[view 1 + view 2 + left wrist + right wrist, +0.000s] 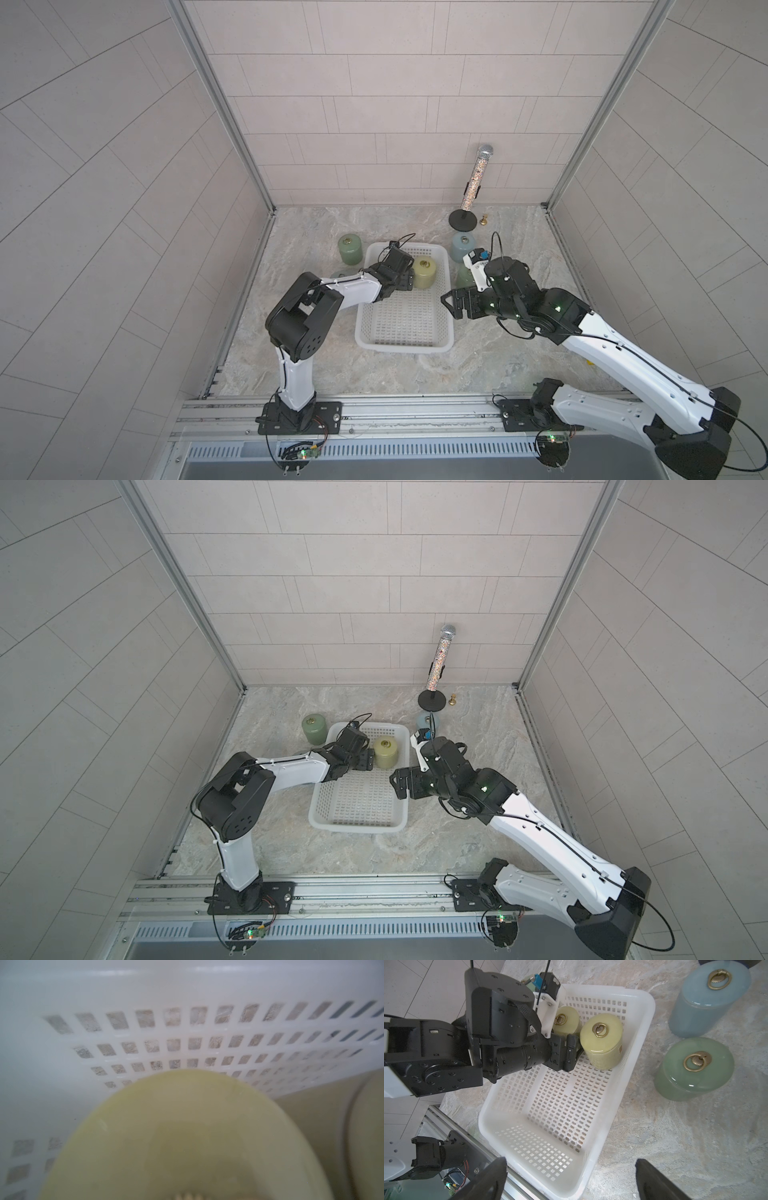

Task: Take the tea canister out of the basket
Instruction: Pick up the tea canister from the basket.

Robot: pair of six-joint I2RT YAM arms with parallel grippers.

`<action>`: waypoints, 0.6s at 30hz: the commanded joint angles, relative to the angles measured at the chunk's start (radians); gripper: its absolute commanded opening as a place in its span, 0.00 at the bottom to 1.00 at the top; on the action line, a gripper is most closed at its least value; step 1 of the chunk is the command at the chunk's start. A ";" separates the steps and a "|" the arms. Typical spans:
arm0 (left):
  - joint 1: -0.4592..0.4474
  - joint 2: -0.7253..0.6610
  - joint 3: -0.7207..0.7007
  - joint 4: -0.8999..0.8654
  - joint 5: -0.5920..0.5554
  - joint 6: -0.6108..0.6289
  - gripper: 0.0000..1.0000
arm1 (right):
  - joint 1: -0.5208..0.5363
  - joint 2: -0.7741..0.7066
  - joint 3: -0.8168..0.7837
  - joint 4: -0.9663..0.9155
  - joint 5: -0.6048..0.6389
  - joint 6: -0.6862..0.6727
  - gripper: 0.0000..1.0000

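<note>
Two canisters (602,1041) (566,1020) in basket (643,1028), upper middle, right wrist view | both top views: one only, left arm (353,289) hides other | left gripper (576,1052) beside them, cannot tell its grip | right gripper (571,1160) spread wide, frame bottom

Basket (405,346) near half lay bare, open from above. Far end crowded: yellow canister (602,1043), second yellow canister (568,1020), left gripper (576,1052). Blue canister (708,1001), green canister (693,1070) stood outside right wall.
</note>
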 commanded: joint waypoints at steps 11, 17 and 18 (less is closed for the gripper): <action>0.004 -0.201 -0.023 -0.095 -0.007 -0.009 0.84 | 0.004 -0.001 0.000 0.022 -0.005 -0.001 1.00; 0.001 -0.318 -0.024 -0.175 -0.008 -0.033 0.84 | 0.004 0.007 0.003 0.036 -0.015 -0.016 1.00; 0.002 -0.345 -0.024 -0.190 -0.008 -0.036 0.84 | 0.004 0.010 0.005 0.039 -0.017 -0.020 1.00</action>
